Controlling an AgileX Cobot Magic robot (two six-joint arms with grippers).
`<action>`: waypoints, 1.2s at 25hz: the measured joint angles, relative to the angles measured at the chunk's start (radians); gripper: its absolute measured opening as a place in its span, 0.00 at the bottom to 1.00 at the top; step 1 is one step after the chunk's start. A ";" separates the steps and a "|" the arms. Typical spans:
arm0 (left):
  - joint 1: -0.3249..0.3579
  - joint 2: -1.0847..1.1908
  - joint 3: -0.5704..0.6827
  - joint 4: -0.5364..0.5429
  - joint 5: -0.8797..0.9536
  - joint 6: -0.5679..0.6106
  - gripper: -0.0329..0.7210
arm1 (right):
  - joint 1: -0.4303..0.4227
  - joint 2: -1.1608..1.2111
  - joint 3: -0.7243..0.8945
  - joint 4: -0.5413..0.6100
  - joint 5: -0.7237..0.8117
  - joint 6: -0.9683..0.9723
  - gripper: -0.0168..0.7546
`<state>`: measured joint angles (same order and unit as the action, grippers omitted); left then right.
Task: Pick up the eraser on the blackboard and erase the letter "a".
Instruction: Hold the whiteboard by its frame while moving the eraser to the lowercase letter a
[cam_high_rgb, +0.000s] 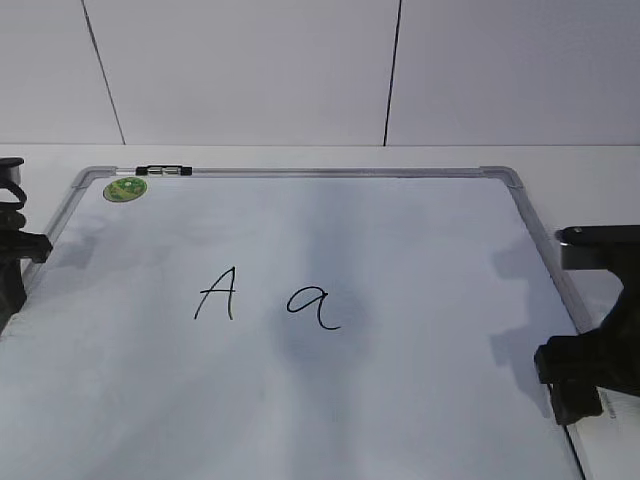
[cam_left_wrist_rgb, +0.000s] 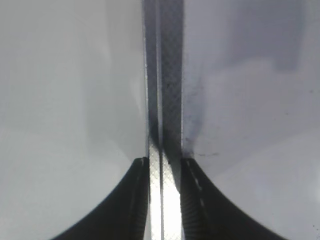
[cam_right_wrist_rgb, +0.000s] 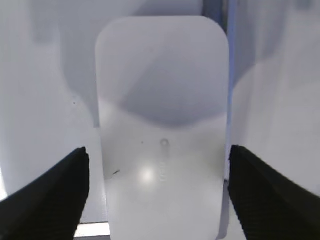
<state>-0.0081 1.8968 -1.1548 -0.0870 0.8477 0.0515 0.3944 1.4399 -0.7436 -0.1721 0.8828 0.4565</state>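
The blackboard is a white board in a grey frame, lying flat. The letter "a" is written in black near its middle. The white glossy eraser fills the right wrist view, lying between the fingers of my right gripper, which is open and straddles it with small gaps. In the exterior view my right gripper hangs over the board's right edge and hides the eraser. My left gripper is at the board's left edge. The left wrist view shows my left gripper shut on the board's metal frame.
A capital "A" stands just left of the "a". A round green sticker and a small black-and-silver marker sit at the board's far left corner. A white wall rises behind the table.
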 joint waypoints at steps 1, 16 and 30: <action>0.000 0.000 0.000 0.000 0.000 0.000 0.24 | 0.000 0.009 0.000 -0.001 0.000 0.000 0.88; 0.000 0.000 -0.002 0.002 0.001 0.000 0.24 | 0.000 0.093 0.000 -0.013 -0.030 0.015 0.85; 0.000 0.000 -0.002 0.006 0.001 0.000 0.24 | 0.000 0.100 0.000 -0.023 -0.033 0.020 0.74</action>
<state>-0.0081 1.8968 -1.1564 -0.0812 0.8491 0.0515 0.3944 1.5404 -0.7436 -0.1949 0.8503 0.4760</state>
